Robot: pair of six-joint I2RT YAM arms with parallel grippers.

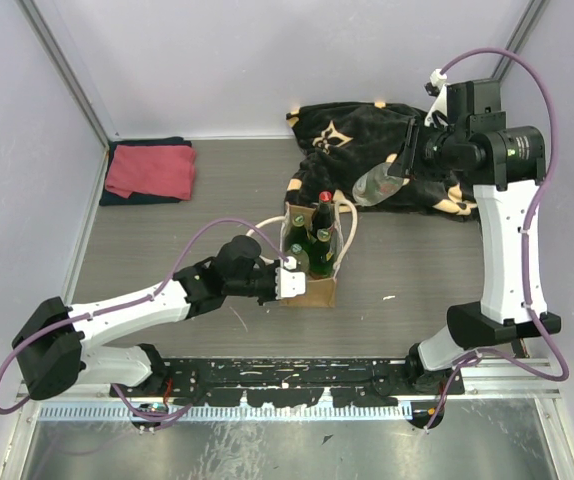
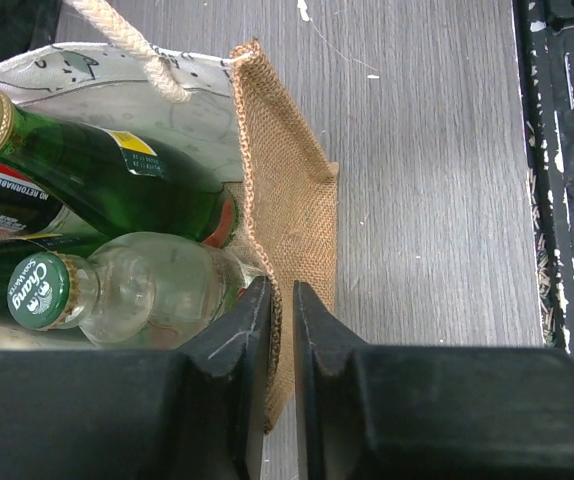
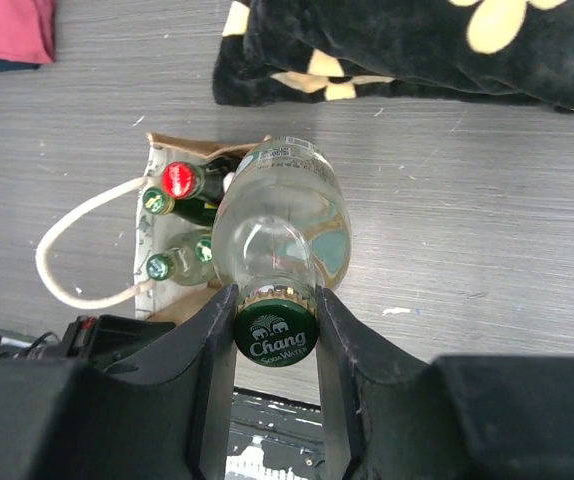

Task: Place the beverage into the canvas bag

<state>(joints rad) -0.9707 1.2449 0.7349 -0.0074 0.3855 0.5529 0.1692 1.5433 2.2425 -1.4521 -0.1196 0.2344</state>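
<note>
The tan canvas bag (image 1: 312,285) stands upright mid-table with cream handles and holds several bottles, green ones and one red-capped. My left gripper (image 1: 287,278) is shut on the bag's near wall (image 2: 289,200), one finger inside and one outside. A green bottle (image 2: 117,170) and a clear Chang bottle (image 2: 147,290) lie inside. My right gripper (image 1: 399,165) is shut on the cap end of a clear Chang soda-water bottle (image 1: 372,186), held in the air right of and behind the bag. In the right wrist view the gripper (image 3: 277,300) holds this bottle (image 3: 282,215) beside the bag (image 3: 147,240).
A folded red towel (image 1: 152,170) lies on a dark cloth at the back left. A black blanket with yellow patterns (image 1: 357,135) lies at the back, under the right arm, also in the right wrist view (image 3: 417,40). Walls enclose the table.
</note>
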